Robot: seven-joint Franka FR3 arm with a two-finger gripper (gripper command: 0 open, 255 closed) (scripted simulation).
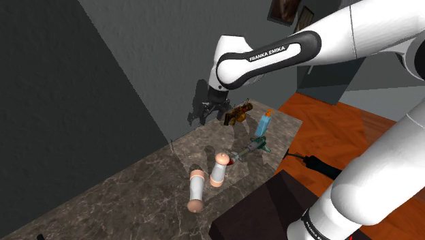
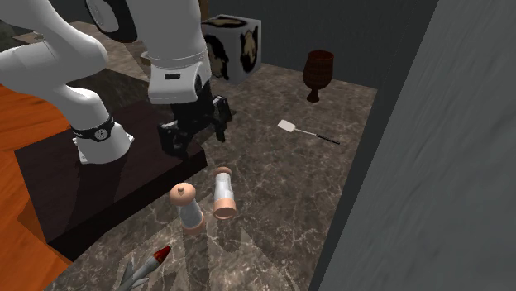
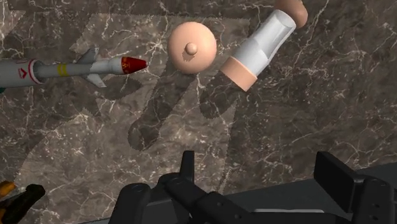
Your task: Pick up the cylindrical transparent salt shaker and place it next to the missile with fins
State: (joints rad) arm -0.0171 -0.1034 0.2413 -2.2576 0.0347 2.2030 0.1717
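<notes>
Fingers [image 3: 336,179]: standing spread, pinching nothing, hovering clear to line up a descent
Salt shaker [image 3: 261,48]: lying toppled on the bench [image 3: 95,146] ahead of the fingers, untouched
Missile [image 3: 70,69]: lying past the upright shaker [image 3: 192,49], awaiting its neighbour

The arm [image 1: 354,31] stretches out, wrist bent down — pincer [image 1: 204,118] spread wide, empty.

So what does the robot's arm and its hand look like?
The arm is smooth, rounded and white with dark joints, and one dark band says FRANKA EMIKA in white letters. Its gripper is all black, with two blocky fingers.
</notes>
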